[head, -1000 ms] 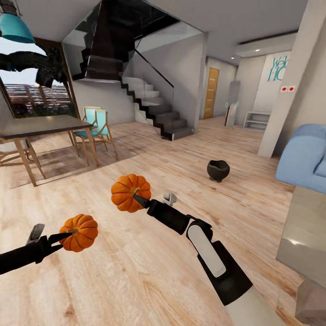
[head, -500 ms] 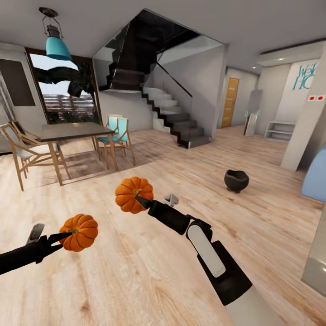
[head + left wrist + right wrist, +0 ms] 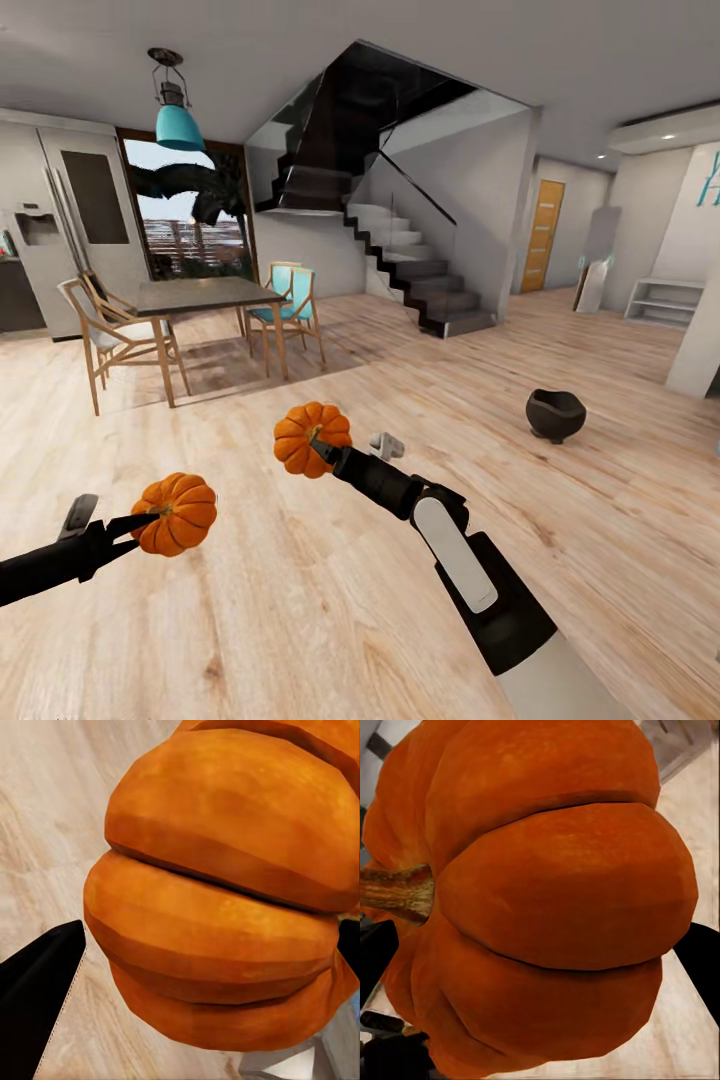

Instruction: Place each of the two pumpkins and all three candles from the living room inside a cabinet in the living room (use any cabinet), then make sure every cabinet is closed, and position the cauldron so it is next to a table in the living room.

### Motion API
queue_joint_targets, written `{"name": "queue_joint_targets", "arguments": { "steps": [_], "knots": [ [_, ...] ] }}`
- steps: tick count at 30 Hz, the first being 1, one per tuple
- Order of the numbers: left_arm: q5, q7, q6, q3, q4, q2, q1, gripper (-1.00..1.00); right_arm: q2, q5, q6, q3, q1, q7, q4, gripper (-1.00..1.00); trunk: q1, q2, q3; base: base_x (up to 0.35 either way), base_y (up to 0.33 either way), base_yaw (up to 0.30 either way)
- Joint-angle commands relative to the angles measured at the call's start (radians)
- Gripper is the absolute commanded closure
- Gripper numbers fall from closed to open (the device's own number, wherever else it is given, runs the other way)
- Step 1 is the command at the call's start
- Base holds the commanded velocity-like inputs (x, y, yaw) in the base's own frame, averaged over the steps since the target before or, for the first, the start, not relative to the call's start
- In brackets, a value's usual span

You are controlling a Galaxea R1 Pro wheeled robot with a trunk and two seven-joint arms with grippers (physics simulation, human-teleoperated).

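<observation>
Carrying two pumpkins above the light plank floor [image 3: 300, 600], the robot has one in each tool. The left tool [image 3: 140, 522] is clamped on the stem end of the first pumpkin [image 3: 177, 513], which hangs low on the left of the head view; in the left wrist view that pumpkin [image 3: 225, 900] swells between two black fingers [image 3: 37, 997], with the floorboards behind it. The right tool [image 3: 322, 450] is clamped on the second pumpkin [image 3: 311, 438], held higher and nearer the middle of the head view, at the end of the black-and-white right arm [image 3: 470, 570]. In the right wrist view this pumpkin [image 3: 555, 907] shows its short brown stem [image 3: 397, 892] pointing sideways.

One cauldron [image 3: 556, 413], black and round with a wide mouth, stands on the floor well apart from both pumpkins, off to the right and farther from the robot. It stands alone on bare boards.

Farther back on the left, one dark dining table with wooden legs [image 3: 205, 297] stands with four chairs around it: two wooden ones [image 3: 105, 335] on its left and two turquoise ones [image 3: 290, 300] on its right. One teal pendant lamp [image 3: 178, 122] hangs above. One staircase [image 3: 420, 270] climbs behind, and one orange door [image 3: 541, 236] shows down the hall.
</observation>
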Motion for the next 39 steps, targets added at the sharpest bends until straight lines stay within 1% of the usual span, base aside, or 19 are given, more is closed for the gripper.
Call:
{"name": "queue_joint_targets", "arguments": {
  "steps": [1,3,6,9,10,12,14,16,18,20,21,22,24,26,29,32,35,37,39],
  "knots": [
    [-0.003,-0.001,0.004,0.001,0.0,0.0,-0.001,1.0,0.0,-0.02,0.002,0.001,-0.001,-0.033,-0.003,1.0,-0.001,0.0,0.002,0.0,0.0,0.185],
    [-0.003,0.003,0.003,0.001,0.0,0.0,-0.001,1.0,0.0,-0.02,0.004,0.001,-0.001,-0.07,-0.003,1.0,-0.002,0.0,0.007,0.0,0.0,0.183],
    [-0.005,0.019,0.003,0.0,0.001,0.0,-0.001,1.0,0.0,-0.021,0.007,0.001,-0.001,-0.161,-0.001,1.0,-0.003,0.001,0.014,0.0,0.0,0.181],
    [-0.005,0.088,0.002,-0.002,0.001,-0.002,-0.001,1.0,0.0,-0.021,0.007,0.009,-0.001,-0.255,-0.002,1.0,-0.004,0.002,0.021,0.0,0.0,0.179],
    [-0.006,0.116,0.002,-0.002,0.001,-0.002,-0.001,1.0,0.0,-0.021,0.007,0.021,-0.001,-0.278,-0.002,1.0,-0.005,0.002,0.024,0.0,0.0,0.178],
    [-0.008,0.189,0.0,-0.003,0.001,-0.005,-0.001,1.0,0.0,-0.022,0.007,0.07,-0.001,-0.337,0.0,1.0,-0.006,0.002,0.029,0.0,0.0,0.177],
    [-0.009,0.235,-0.001,-0.004,-0.004,-0.011,-0.002,1.0,0.0,-0.022,0.007,0.098,-0.001,-0.393,0.0,1.0,-0.007,0.003,0.033,0.0,0.0,0.177],
    [-0.006,0.288,-0.002,-0.005,-0.01,-0.015,-0.002,1.0,0.001,-0.021,0.008,0.118,-0.001,-0.46,-0.002,1.0,-0.007,0.003,0.038,0.0,0.0,0.176],
    [-0.005,0.309,-0.003,-0.005,-0.012,-0.016,-0.002,1.0,0.001,-0.021,0.012,0.128,-0.001,-0.49,-0.004,1.0,-0.008,0.004,0.043,0.0,0.0,0.176],
    [-0.006,0.322,-0.004,-0.008,-0.014,-0.019,-0.002,1.0,0.002,-0.019,0.014,0.15,-0.002,-0.519,-0.004,1.0,-0.009,0.004,0.048,0.0,0.0,0.176],
    [-0.006,0.326,-0.004,-0.009,-0.014,-0.02,-0.003,1.0,0.002,-0.018,0.014,0.155,-0.002,-0.526,-0.005,1.0,-0.01,0.004,0.051,0.0,0.0,0.176],
    [-0.006,0.346,-0.004,-0.013,-0.017,-0.025,-0.003,1.0,0.003,-0.018,0.014,0.167,-0.002,-0.557,-0.007,1.0,-0.01,0.005,0.053,0.0,0.0,0.176],
    [-0.006,0.397,-0.005,-0.016,-0.036,-0.041,-0.003,1.0,0.004,-0.018,0.015,0.177,-0.002,-0.608,-0.013,1.0,-0.014,0.012,0.057,0.0,0.0,0.176],
    [-0.006,0.469,-0.005,-0.017,-0.072,-0.063,-0.003,1.0,0.004,-0.018,0.015,0.182,-0.002,-0.647,-0.017,1.0,-0.022,0.026,0.061,0.0,0.0,0.176],
    [-0.006,0.574,-0.005,-0.018,-0.123,-0.101,-0.003,1.0,0.004,-0.017,0.02,0.185,-0.002,-0.669,-0.02,1.0,-0.034,0.047,0.066,0.0,0.0,0.176],
    [-0.006,0.657,-0.004,-0.02,-0.185,-0.141,-0.003,1.0,0.005,-0.017,0.05,0.206,-0.005,-0.678,-0.026,1.0,-0.045,0.068,0.071,0.0,0.0,0.176],
    [-0.006,0.68,-0.003,-0.025,-0.246,-0.151,-0.001,1.0,0.004,-0.017,0.076,0.212,-0.005,-0.681,-0.061,1.0,-0.057,0.089,0.076,0.0,0.0,0.176],
    [-0.006,0.697,-0.002,-0.044,-0.267,-0.154,-0.001,1.0,0.003,-0.017,0.098,0.213,-0.005,-0.693,-0.078,1.0,-0.064,0.103,0.079,0.0,0.0,0.176],
    [-0.006,0.719,-0.003,-0.068,-0.276,-0.155,0.0,1.0,0.004,-0.018,0.114,0.214,-0.005,-0.725,-0.093,1.0,-0.072,0.117,0.083,0.0,0.0,0.176]
  ]
}}
